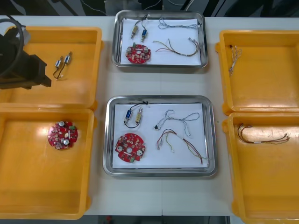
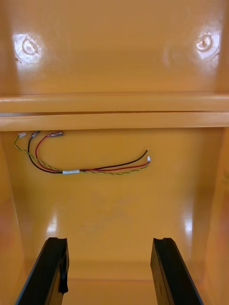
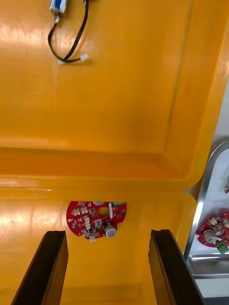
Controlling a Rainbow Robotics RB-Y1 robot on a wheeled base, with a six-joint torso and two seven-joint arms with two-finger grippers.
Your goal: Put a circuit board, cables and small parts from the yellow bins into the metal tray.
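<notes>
My left gripper (image 3: 109, 269) is open over the left yellow bins, and its arm (image 1: 21, 65) hangs above the far left bin (image 1: 88, 35). Just beyond its fingertips a round red circuit board (image 3: 95, 218) lies flat in the near left bin (image 1: 28, 196). My right gripper (image 2: 112, 271) is open and pointed into the near right bin (image 1: 280, 186). A red, yellow and black cable (image 2: 81, 161) lies ahead of its fingers. The near metal tray (image 1: 211, 140), white inside, holds a circuit board (image 1: 130, 148), small metal parts (image 1: 132, 115) and two cables (image 1: 180, 133).
A second metal tray (image 1: 202, 42) at the back holds a similar set. Small metal parts (image 1: 63, 65) with a black cable lie in the far left bin. A twisted blue and white cable (image 1: 235, 56) lies in the far right bin (image 1: 261, 93).
</notes>
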